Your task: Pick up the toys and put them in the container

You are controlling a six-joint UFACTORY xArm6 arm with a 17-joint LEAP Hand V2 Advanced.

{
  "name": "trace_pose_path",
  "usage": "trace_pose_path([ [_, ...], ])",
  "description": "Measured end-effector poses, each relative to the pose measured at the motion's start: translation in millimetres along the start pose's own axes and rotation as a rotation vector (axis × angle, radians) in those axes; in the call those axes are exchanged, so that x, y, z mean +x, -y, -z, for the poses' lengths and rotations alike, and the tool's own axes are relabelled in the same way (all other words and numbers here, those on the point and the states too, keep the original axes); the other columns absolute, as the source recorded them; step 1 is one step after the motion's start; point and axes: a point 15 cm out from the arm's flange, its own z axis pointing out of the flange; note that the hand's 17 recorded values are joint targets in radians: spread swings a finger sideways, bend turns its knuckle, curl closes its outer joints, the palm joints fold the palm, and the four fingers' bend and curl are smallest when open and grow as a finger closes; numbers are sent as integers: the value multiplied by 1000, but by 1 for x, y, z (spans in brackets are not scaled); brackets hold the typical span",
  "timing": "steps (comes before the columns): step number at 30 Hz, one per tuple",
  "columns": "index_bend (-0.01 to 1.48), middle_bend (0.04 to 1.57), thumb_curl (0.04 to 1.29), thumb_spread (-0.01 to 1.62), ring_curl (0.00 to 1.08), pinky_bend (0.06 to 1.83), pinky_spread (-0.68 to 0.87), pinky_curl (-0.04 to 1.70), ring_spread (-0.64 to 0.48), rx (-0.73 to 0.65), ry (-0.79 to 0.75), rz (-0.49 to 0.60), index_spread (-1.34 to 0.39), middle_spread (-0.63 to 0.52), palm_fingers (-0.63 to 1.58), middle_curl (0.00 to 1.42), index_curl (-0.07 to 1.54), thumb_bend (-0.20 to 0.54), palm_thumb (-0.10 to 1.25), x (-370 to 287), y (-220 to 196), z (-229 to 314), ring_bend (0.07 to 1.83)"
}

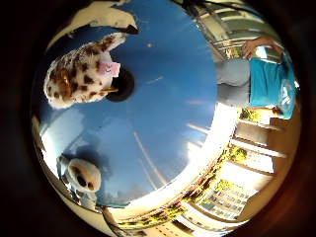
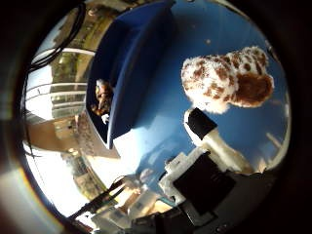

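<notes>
This looks like an indoor room with large windows, in strong sunlight. Past the edge of the round blue counter (image 1: 163, 98) there are green bushes (image 1: 237, 155) and pale paved steps (image 1: 256, 136), and white railings (image 2: 53, 87) stand close by. Bright sun patches and hard shadows lie over the counter surface. It is not a kitchen or a lab; what kind of building stands behind, I cannot tell

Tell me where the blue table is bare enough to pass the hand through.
The widest bare stretch of the blue table runs from the spotted plush to the table's far rim. It is tighter between that plush and the small cream plush, and between the spotted plush and the blue container, where a finger reaches.
</notes>
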Motion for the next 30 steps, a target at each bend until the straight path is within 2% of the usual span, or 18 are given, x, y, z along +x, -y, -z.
trace_pose_path([
  [9,161,171,334,1026,315,698,463,292,252,-95,-158,21,-167,-19,265,321,266,-51,590,22,-3,-39,493],
  [12,172,190,323,1020,335,750,478,281,258,-141,-175,37,-136,-54,481,318,256,-45,555,21,-9,-49,639],
  [15,238,325,317,1015,359,868,483,291,220,-191,-163,38,-209,-121,983,360,272,-41,532,17,-20,-54,748],
  [16,266,337,317,1015,350,871,478,285,208,-206,-160,40,-235,-131,1051,361,271,-39,530,16,-24,-55,742],
  [18,402,524,316,1019,405,894,449,323,177,-237,-151,47,-324,-137,1341,441,340,-35,530,13,-31,-56,817],
  [19,439,628,315,1020,437,921,436,344,167,-253,-146,49,-345,-119,1384,482,368,-35,530,12,-35,-56,881],
  [24,464,982,346,1043,575,1076,385,440,62,-292,-132,62,-467,-139,1155,651,444,-5,634,13,-49,-47,1201],
  [30,568,1190,492,1030,690,1336,300,597,-42,-224,-81,14,-624,-169,1011,801,575,84,940,16,-56,-3,1353],
])
